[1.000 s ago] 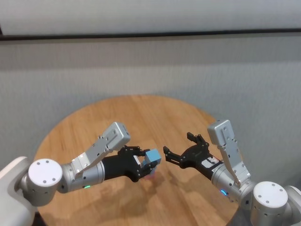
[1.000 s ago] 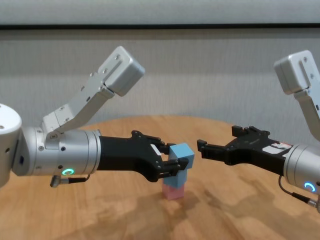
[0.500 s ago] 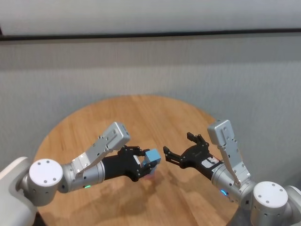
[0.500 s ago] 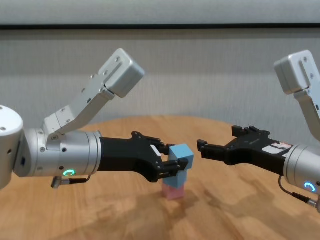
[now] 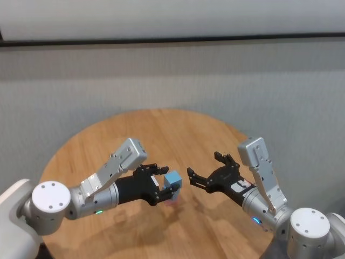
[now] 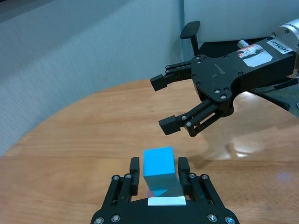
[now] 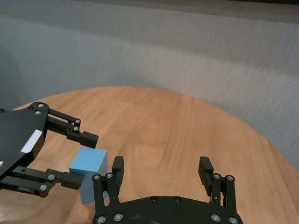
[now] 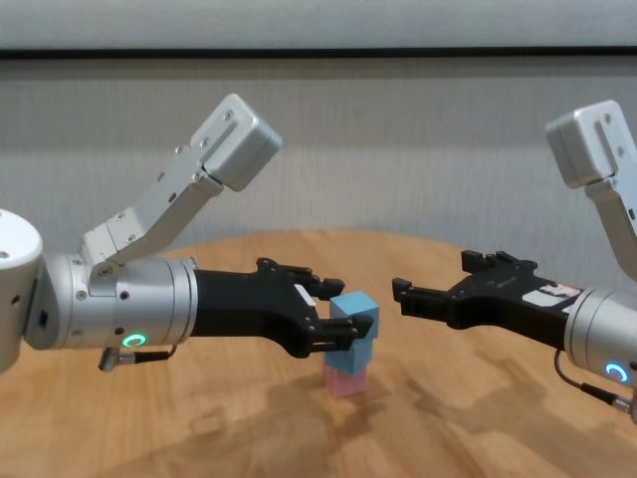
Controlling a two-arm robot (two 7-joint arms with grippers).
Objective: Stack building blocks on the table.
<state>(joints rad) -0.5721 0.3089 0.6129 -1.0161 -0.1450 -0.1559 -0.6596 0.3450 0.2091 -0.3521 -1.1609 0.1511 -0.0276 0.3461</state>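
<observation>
A stack of building blocks stands on the table (image 5: 161,135): a pale pink cube (image 8: 346,382) at the bottom, a light blue cube (image 7: 91,191) on it, and a second light blue cube (image 8: 355,314) on top. My left gripper (image 8: 333,317) reaches in from the left at the top cube's height. Its fingers (image 6: 134,173) are open, flanking the cube (image 6: 158,161) with a thin gap on each side. My right gripper (image 8: 430,277) hovers open and empty a short way right of the stack, pointing at it.
The round wooden table's edge (image 7: 224,119) curves well behind the stack, with a grey wall beyond. Both forearms hang low over the tabletop (image 8: 498,418) on either side of the stack.
The top blue cube has come down onto the stack, and my left gripper's fingers have parted from it. The right arm has not moved.
</observation>
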